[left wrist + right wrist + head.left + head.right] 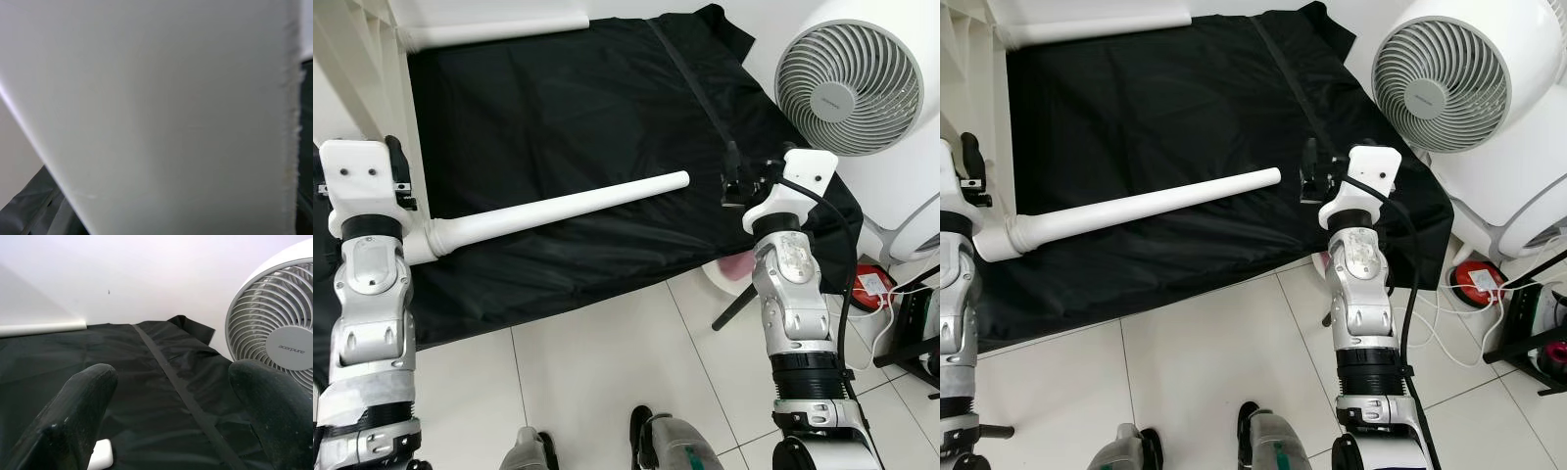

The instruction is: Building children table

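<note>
Across the middle of the frame, a white table leg (563, 211) lies slanted on the black cloth (558, 108), its flared base at the left by the white tabletop panel (367, 88). It looks smooth, tapered and round-tipped. This leg seems to be already fitted to the panel. The right tool (736, 182) hovers just right of the leg's free tip, fingers (78, 416) spread and empty. The left tool (396, 166) is against the panel; its grip cannot be told. Next, the right tool would need to close on the tip and steady it. A second leg (499, 31) lies at the top; a fan (847, 86) stands upper right.
</note>
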Controlling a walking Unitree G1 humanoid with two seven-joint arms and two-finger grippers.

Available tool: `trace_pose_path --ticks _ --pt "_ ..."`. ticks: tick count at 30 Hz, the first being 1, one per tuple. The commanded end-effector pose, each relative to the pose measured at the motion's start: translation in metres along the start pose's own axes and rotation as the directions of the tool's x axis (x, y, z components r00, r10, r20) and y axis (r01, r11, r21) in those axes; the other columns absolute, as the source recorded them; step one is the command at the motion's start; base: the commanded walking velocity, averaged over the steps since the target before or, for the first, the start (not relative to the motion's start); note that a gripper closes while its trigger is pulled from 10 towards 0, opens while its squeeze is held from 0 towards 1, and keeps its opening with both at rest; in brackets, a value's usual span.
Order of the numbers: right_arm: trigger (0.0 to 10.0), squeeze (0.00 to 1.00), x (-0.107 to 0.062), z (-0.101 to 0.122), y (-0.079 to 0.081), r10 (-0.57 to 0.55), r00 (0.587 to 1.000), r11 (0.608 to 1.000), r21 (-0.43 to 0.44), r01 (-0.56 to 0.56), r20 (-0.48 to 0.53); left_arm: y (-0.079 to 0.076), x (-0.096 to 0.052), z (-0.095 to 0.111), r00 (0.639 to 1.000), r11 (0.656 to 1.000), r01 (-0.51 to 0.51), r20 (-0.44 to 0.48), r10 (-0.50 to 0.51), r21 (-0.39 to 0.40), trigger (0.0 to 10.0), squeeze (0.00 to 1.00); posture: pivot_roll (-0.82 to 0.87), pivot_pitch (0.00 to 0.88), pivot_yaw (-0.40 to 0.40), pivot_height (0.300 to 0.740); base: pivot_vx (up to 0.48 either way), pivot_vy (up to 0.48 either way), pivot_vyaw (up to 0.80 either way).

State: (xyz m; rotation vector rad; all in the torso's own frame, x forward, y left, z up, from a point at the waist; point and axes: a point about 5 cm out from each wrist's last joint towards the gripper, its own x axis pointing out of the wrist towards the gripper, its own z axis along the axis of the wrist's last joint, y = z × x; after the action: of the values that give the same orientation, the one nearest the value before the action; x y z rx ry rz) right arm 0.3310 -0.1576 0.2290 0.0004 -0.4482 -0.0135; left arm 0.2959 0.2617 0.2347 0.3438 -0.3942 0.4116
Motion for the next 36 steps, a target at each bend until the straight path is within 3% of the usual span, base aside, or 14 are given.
trace_pose_path --ticks 1,10,11,13,14,15,16,18,19,22,23,31,32,36 --pt "10.0 1.0 0.0 0.0 -0.003 -0.002 1.0 1.0 -0.001 0.002 0.003 0.028 -0.003 -0.004 0.996 0.982 -0.087 0.017 0.085 0.17 0.0 0.0 -0.07 0.201 0.007 0.74 0.0 0.0 0.0" --pt "10.0 1.0 0.002 0.0 -0.004 0.003 1.0 1.0 -0.009 -0.003 0.005 0.034 -0.006 -0.006 0.998 0.984 -0.069 0.024 0.066 0.166 0.6 0.0 -0.06 0.201 0.002 0.74 0.0 0.0 0.0" --pt "10.0 1.0 0.003 0.0 -0.004 0.004 1.0 1.0 -0.01 -0.004 0.005 0.035 -0.007 -0.007 0.999 0.986 -0.038 0.027 0.034 0.161 3.2 0.0 -0.06 0.201 0.002 0.74 0.0 0.0 0.0" --pt "10.0 1.0 0.003 0.0 -0.004 0.004 1.0 1.0 -0.01 -0.004 0.005 0.035 -0.007 -0.007 0.999 0.986 -0.038 0.027 0.034 0.161 3.2 0.0 -0.06 0.201 0.002 0.74 0.0 0.0 0.0" --pt "10.0 1.0 0.003 0.0 -0.004 0.005 1.0 1.0 -0.011 -0.005 0.005 0.038 -0.006 -0.01 1.0 0.987 -0.011 0.017 0.008 0.158 10.0 0.0 -0.06 0.201 0.002 0.74 0.0 0.0 0.0" --pt "10.0 1.0 0.003 0.0 -0.004 0.005 1.0 1.0 -0.011 -0.005 0.005 0.038 -0.006 -0.01 1.0 0.987 -0.011 0.017 0.008 0.158 10.0 0.0 -0.06 0.201 0.002 0.74 0.0 0.0 0.0" --pt "10.0 1.0 0.003 0.0 -0.004 0.007 1.0 1.0 -0.011 -0.007 0.004 0.04 -0.004 -0.012 1.0 0.989 0.014 0.004 -0.015 0.144 10.0 0.23 -0.06 0.193 -0.001 0.74 0.0 0.0 0.0" --pt "10.0 1.0 0.003 -0.001 -0.004 0.007 1.0 1.0 -0.011 -0.007 0.003 0.041 -0.003 -0.013 1.0 0.991 0.029 -0.004 -0.029 0.134 10.0 0.23 -0.06 0.193 -0.001 0.74 0.0 0.0 0.0" --pt "10.0 1.0 0.004 -0.001 -0.004 0.008 1.0 1.0 -0.011 -0.008 0.003 0.042 -0.002 -0.012 0.999 0.992 0.041 -0.009 -0.04 0.121 10.0 1.0 -0.06 0.186 -0.001 0.74 0.0 0.0 0.0" --pt "10.0 1.0 0.004 -0.002 -0.004 0.009 1.0 1.0 -0.012 -0.009 0.002 0.041 0.0 -0.009 0.999 0.993 0.052 -0.005 -0.051 0.106 10.0 1.0 -0.06 0.183 -0.002 0.74 0.0 0.0 0.0" --pt "10.0 1.0 0.004 -0.002 -0.005 0.009 1.0 1.0 -0.013 -0.009 0.002 0.038 0.002 -0.007 0.998 0.994 0.069 -0.008 -0.068 0.089 10.0 0.0 -0.06 0.18 -0.003 0.74 0.0 0.0 0.0" --pt "10.0 1.0 0.006 -0.002 -0.005 0.015 1.0 1.0 -0.017 -0.015 0.006 0.03 0.003 0.002 0.993 0.992 0.119 0.015 -0.119 0.034 10.0 0.0 -0.05 0.16 -0.003 0.74 0.0 0.0 0.0" --pt "10.0 1.0 0.007 -0.002 -0.005 0.019 1.0 1.0 -0.016 -0.019 0.008 0.029 0.003 0.003 0.992 0.991 0.124 0.021 -0.125 0.042 10.0 0.82 -0.05 0.156 -0.005 0.74 0.0 0.0 0.0" --pt "10.0 1.0 0.008 -0.002 -0.004 0.022 1.0 1.0 -0.015 -0.022 0.01 0.028 0.003 0.005 0.989 0.989 0.141 0.035 -0.142 0.047 10.0 1.0 -0.05 0.157 -0.004 0.74 0.0 0.0 0.0"
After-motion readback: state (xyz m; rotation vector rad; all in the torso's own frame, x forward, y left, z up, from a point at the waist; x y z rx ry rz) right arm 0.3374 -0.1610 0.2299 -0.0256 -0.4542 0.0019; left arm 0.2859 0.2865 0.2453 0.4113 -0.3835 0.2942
